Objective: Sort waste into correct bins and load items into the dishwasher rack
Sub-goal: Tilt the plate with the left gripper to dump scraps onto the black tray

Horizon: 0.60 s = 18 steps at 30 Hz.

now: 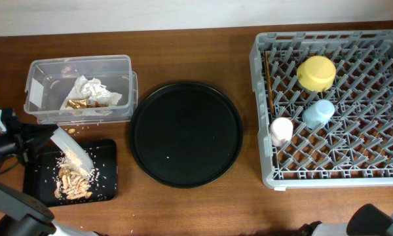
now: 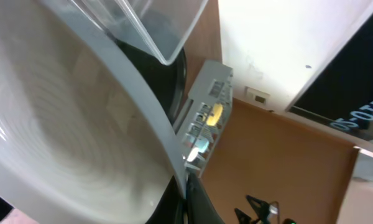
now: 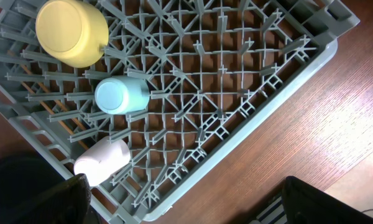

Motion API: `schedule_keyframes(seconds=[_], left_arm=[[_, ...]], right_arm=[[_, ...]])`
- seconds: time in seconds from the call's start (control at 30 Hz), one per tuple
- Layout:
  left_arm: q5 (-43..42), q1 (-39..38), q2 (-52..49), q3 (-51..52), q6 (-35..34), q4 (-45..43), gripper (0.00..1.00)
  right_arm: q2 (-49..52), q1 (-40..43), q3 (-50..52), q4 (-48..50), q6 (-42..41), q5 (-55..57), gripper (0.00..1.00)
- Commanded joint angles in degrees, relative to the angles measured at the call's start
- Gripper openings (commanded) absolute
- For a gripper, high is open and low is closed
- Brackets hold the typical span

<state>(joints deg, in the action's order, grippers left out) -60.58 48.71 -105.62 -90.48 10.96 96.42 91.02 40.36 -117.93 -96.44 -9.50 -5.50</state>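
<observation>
Most of the task appears to be done. At 10 o'clock on the table, the clear plastic tub (image 1: 36, 72) is seen to hold the crumpled white napkin (image 1: 88, 88) and the gold-brown wrapper bits (image 1: 78, 103). At 8 o'clock, rice grains (image 1: 85, 172) and brown food pieces (image 1: 71, 187) are spread in the shallow black tray (image 1: 108, 154). At 3 o'clock, the grey dishwasher rack (image 1: 265, 151) is loaded with the yellow bowl (image 1: 316, 72), the light-blue cup (image 1: 319, 113) and the pink cup (image 1: 281, 130), all turned mouth-down or on their sides, while the wooden chopsticks (image 1: 268, 78) are laid along its 9 o'clock edge. The large round black tray (image 1: 187, 134) at the centre is bare. Only the pale grey-blue plate (image 1: 71, 145) is outside the rack: it is held tilted over the black tray, its rim pinched by the left gripper (image 1: 44, 136). Grains are seen at its lower edge, though it cannot be told whether any are on it. The right gripper (image 3: 185, 202) is spread wide above the rack's near corner, and nothing is held in it. What is judged to be left is for the plate to be emptied and carried across to the rack.
</observation>
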Motion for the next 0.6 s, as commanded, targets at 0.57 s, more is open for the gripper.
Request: schedule_keyframes(seconds=[0.57], left_arm=[[-5.62, 3.78, 1.51, 0.90, 3.21, 0.35, 0.01]], right_arm=[[0.31, 0.22, -0.24, -0.02, -0.46, -0.28, 0.99]])
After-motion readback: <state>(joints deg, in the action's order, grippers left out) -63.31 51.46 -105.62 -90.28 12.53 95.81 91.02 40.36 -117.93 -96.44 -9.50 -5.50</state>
